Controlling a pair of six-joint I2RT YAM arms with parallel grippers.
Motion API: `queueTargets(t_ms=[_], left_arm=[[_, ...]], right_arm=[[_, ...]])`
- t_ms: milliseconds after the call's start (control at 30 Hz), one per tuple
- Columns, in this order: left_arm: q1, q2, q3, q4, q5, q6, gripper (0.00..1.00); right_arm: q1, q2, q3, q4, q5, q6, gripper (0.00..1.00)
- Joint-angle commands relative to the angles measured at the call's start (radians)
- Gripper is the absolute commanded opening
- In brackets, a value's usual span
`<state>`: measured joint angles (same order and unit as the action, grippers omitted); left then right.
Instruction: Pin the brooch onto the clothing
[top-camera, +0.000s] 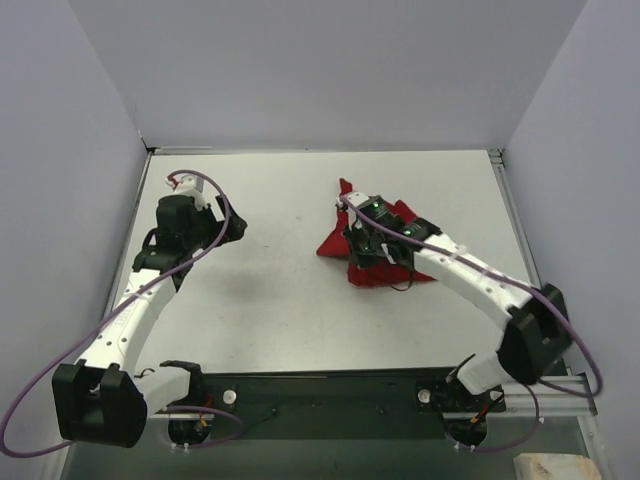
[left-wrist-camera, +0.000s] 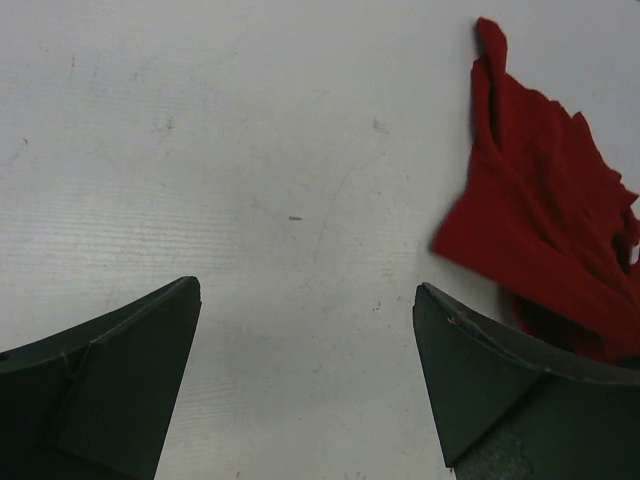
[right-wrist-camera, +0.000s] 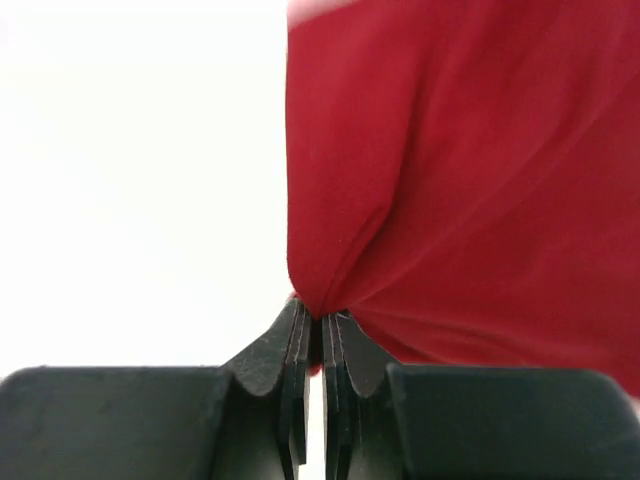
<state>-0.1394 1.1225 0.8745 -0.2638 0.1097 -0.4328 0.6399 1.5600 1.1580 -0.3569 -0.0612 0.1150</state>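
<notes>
The dark red T-shirt lies crumpled on the white table, right of centre. My right gripper is over it, shut on a pinch of its cloth; in the right wrist view the red fabric bunches into the closed gripper. My left gripper is open and empty at the left of the table; its view shows the gripper wide apart over bare table, with the shirt off to the right. The brooch is not visible in any view.
Grey walls enclose the table on three sides. A black rail runs along the near edge by the arm bases. A purple cable loops off the left arm.
</notes>
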Motion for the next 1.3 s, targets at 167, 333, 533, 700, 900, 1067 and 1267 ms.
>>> queueTargets(t_ms=[167, 333, 533, 700, 900, 1067, 1267], left_arm=[[0.012, 0.017, -0.002, 0.103, 0.057, -0.017, 0.97], [0.009, 0.054, 0.009, 0.107, 0.105, -0.037, 0.97], [-0.009, 0.076, 0.040, 0.065, 0.166, -0.041, 0.97], [-0.169, 0.106, 0.073, -0.008, 0.111, -0.020, 0.97], [-0.380, 0.175, 0.032, -0.031, 0.145, -0.133, 0.92], [-0.538, 0.174, -0.081, -0.025, 0.163, -0.240, 0.88], [-0.669, 0.093, -0.247, -0.045, 0.128, -0.406, 0.82]], right_arm=[[-0.149, -0.462, -0.055, 0.024, -0.161, -0.020, 0.00], [-0.261, -0.320, -0.026, 0.016, -0.079, -0.003, 0.00], [-0.325, -0.152, 0.048, -0.024, 0.057, 0.155, 0.56], [-0.315, -0.228, -0.010, -0.001, 0.017, 0.189, 0.88], [-0.298, -0.345, -0.119, -0.014, -0.057, 0.216, 0.93], [-0.284, -0.386, -0.202, -0.045, -0.060, 0.247, 0.93], [-0.281, -0.408, -0.241, -0.053, -0.054, 0.256, 0.93]])
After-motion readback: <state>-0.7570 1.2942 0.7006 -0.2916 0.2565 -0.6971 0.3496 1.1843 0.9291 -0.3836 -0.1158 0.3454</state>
